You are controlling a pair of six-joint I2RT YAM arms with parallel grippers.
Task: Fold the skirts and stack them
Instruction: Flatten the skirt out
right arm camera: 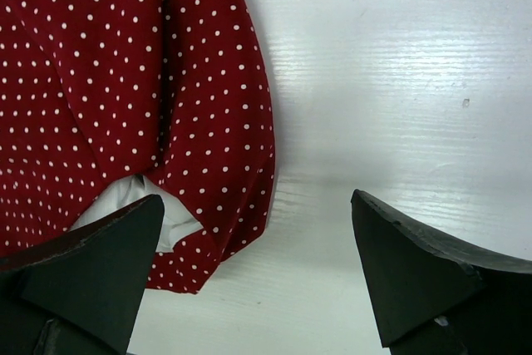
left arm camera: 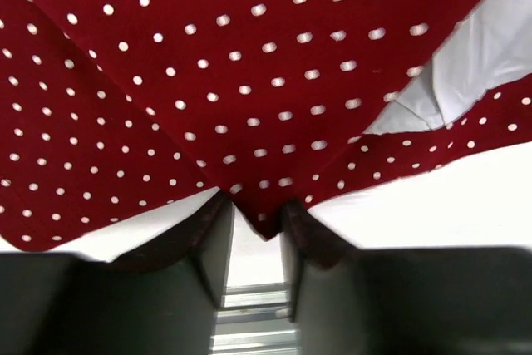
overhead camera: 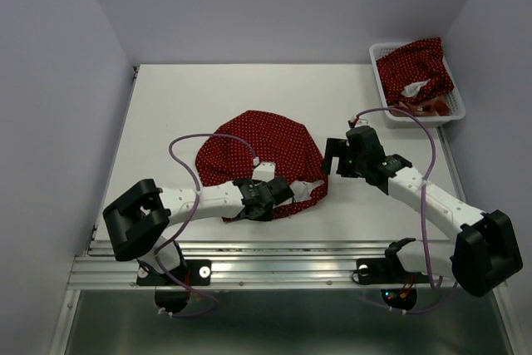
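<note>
The white plastic mesh basket [overhead camera: 378, 72], upper right in the top view, holds a crumpled dark red polka-dot skirt [overhead camera: 420, 68]. A strip of red-and-cream plaid cloth [overhead camera: 426, 106] peeks out at its lower edge, mostly buried. A white patch shows on that heap, too small to make out.

A second dark red dotted skirt [overhead camera: 258, 140] lies spread at the centre of the white table [overhead camera: 183, 97], a patch of white lining [left arm camera: 465, 64] showing.

My left claw [overhead camera: 270, 193] sits at this skirt's lower edge, jaws narrow, a point of the hem hanging between my fingers [left arm camera: 214, 239]. I cannot tell whether they bite it.

My right claw [overhead camera: 332, 155] stands wide and holds nothing, just right of the skirt.
</note>
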